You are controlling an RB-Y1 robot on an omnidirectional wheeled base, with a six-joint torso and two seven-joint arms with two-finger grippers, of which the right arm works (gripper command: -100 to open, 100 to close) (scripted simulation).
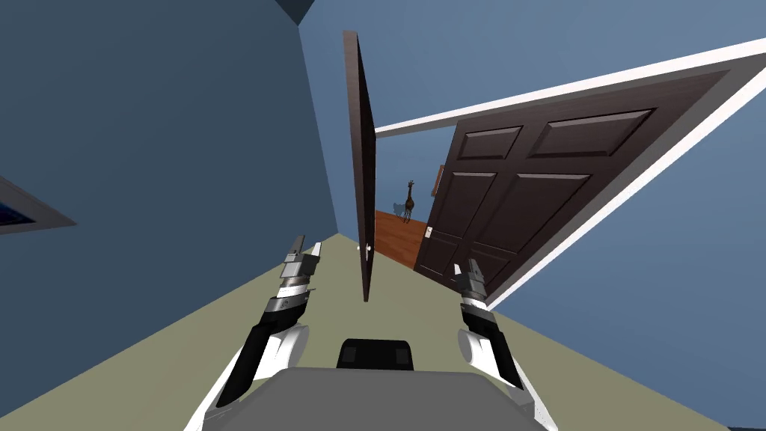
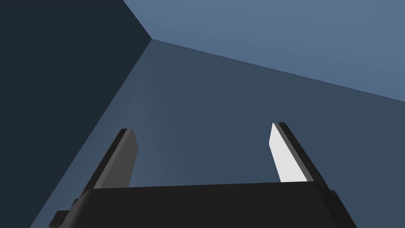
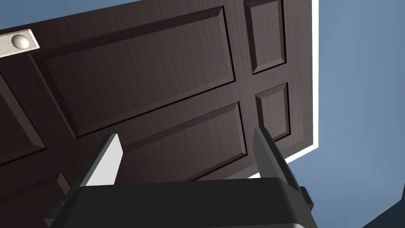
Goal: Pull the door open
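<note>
Dark panelled door (image 3: 150, 67) close ahead of right gripper (image 3: 186, 132), fingers spread; left gripper (image 2: 202, 127) fingers spread too.

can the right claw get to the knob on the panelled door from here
Probably yes: the right claw is open, facing the door with nothing between; the knob lies off to the side of its fingers, so it must shift across.

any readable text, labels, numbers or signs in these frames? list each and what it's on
No readable text, label, number or sign in any view.
Dark panelled door: bare panels, no lettering.
Pale knob plate: blank.
Open door leaf: seen edge-on, nothing written.
Giraffe figure beyond the doorway: too small to tell any marking.
</note>
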